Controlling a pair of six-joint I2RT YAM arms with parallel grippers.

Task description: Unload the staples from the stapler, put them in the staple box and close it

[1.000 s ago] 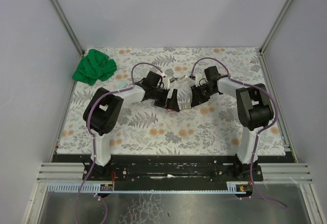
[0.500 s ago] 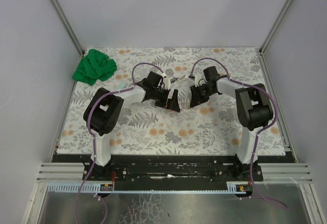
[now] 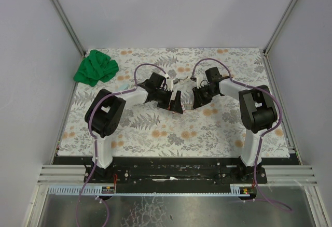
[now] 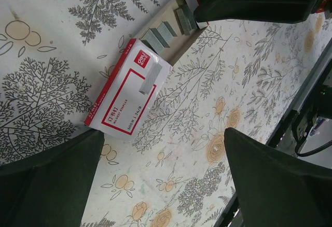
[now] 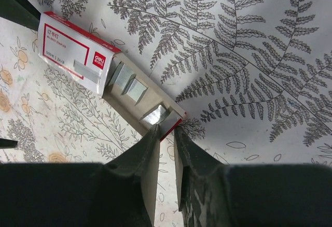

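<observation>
A short silvery strip of staples [image 4: 148, 79] [image 5: 85, 70] is printed on top of a red-and-white box [image 4: 124, 100] [image 5: 67, 43]. The box's cardboard tray [image 4: 179, 40] [image 5: 122, 108] is slid out, and staple strips [image 4: 161, 32] [image 5: 129, 86] sit in it. My right gripper [image 5: 166, 129] [image 3: 197, 100] is pinched on the tray's red-edged end wall. My left gripper [image 4: 163, 178] [image 3: 176, 102] hovers wide open just beside the box, with only tablecloth between its fingers. The stapler cannot be made out in any view.
A crumpled green cloth [image 3: 96, 67] lies at the far left corner of the floral tablecloth [image 3: 171, 133]. Grey walls and metal rails enclose the table on three sides. Both arms meet at mid-table.
The right wrist has edged slightly left toward the left gripper. The left arm and the box stay put.
</observation>
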